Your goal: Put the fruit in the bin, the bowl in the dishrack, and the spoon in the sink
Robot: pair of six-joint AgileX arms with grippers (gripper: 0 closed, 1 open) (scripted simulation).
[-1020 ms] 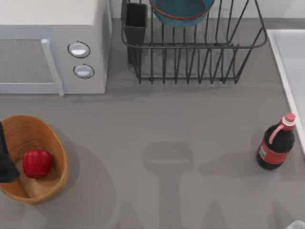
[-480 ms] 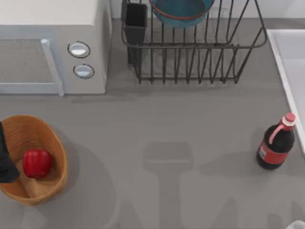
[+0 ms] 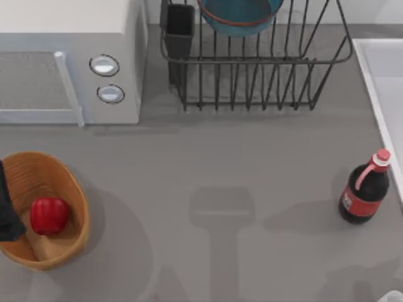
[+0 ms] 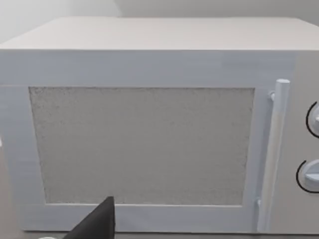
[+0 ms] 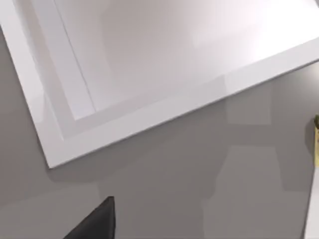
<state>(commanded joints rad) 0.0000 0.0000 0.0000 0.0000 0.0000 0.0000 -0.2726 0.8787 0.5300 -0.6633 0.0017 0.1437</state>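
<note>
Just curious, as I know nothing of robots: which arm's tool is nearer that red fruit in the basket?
Left. The left tool hangs at the table's left edge, just beside the fruit in the bin. The right tool is out of the top view, past the bottle.

Glossy red lobed fruit (image 3: 49, 214) inside ribbed orange-tan oval basket (image 3: 70, 182). Blue round bowl (image 3: 239, 14), reddish-brown rim, in dark wire dishrack (image 3: 264, 69). White microwave (image 3: 69, 38), speckled grey door. Dark bottle (image 3: 364, 195), red label and cap. White-rimmed light-grey sink (image 3: 384, 82). Grey table (image 3: 220, 163).
</note>
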